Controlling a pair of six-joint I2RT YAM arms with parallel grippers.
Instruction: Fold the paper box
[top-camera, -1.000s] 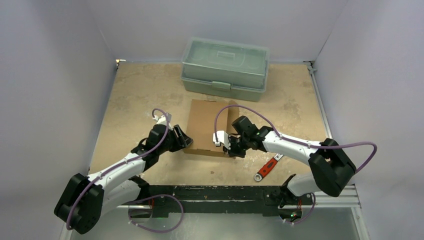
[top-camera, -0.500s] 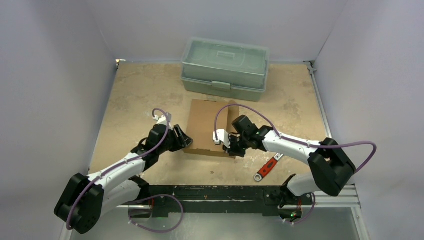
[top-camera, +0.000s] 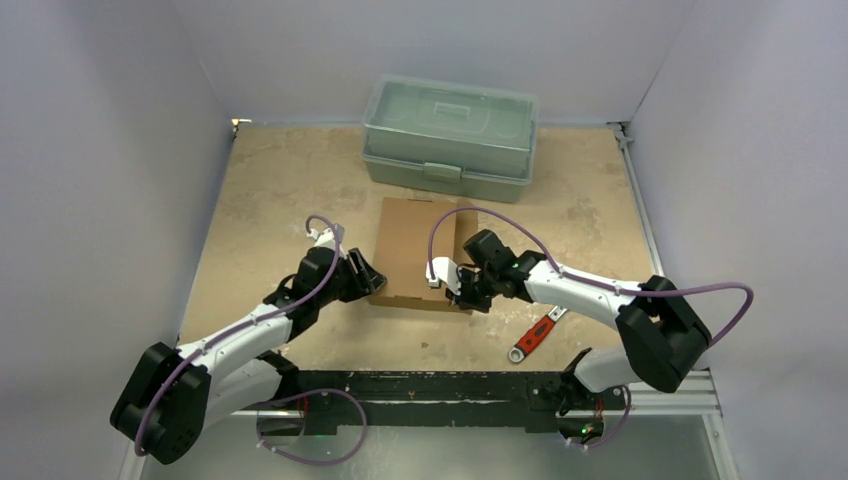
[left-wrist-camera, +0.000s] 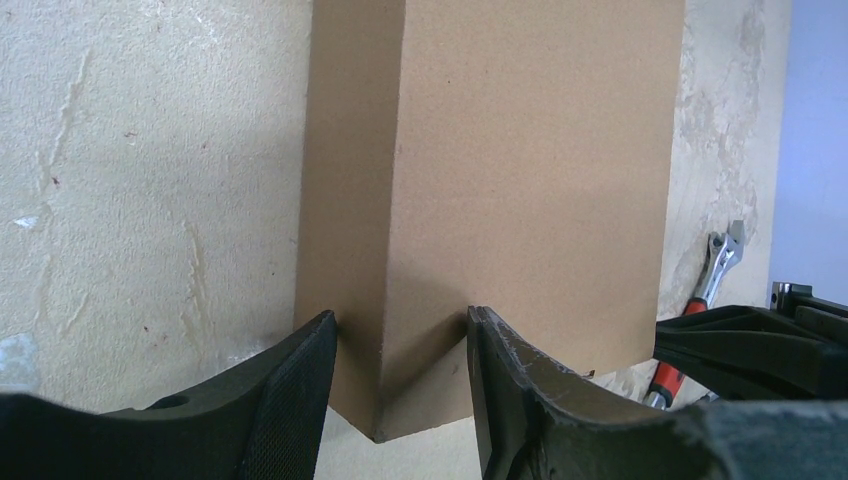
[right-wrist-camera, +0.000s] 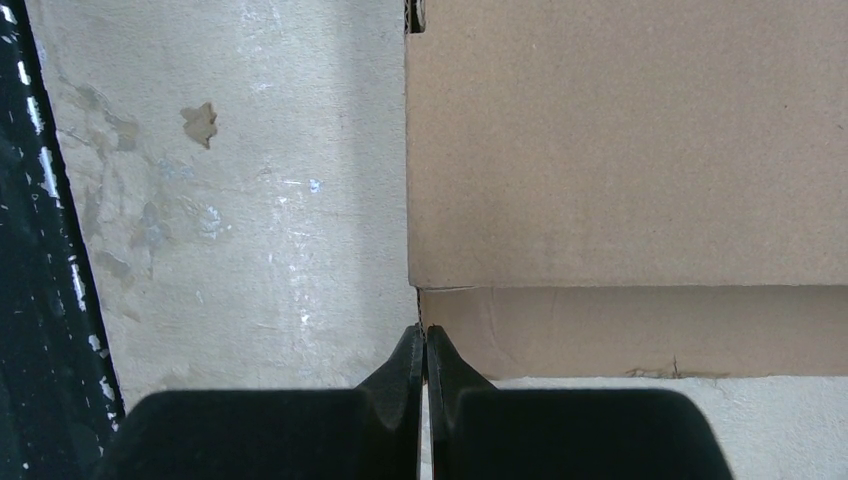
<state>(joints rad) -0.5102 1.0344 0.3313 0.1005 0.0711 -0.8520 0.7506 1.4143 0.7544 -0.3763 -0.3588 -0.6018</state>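
Observation:
The paper box (top-camera: 415, 250) is brown cardboard and lies folded into a shallow closed shape in the middle of the table. My left gripper (top-camera: 372, 282) is part shut, and its jaws grip the box's near left corner (left-wrist-camera: 380, 425). In the left wrist view the gripper (left-wrist-camera: 400, 320) has the box (left-wrist-camera: 530, 150) filling the frame beyond it. My right gripper (top-camera: 464, 300) is at the box's near right corner. In the right wrist view the gripper (right-wrist-camera: 421, 332) is shut, pinching the thin edge of the box's side wall (right-wrist-camera: 620, 335) below the top panel (right-wrist-camera: 620, 150).
A grey-green plastic toolbox (top-camera: 450, 135) stands closed just beyond the box. A red-handled wrench (top-camera: 533, 335) lies near the right arm and also shows in the left wrist view (left-wrist-camera: 710, 270). White walls enclose the table on three sides. A black rail (top-camera: 430, 385) runs along the near edge.
The right gripper has crept very slightly away from the near edge. The left arm and the box have not visibly moved.

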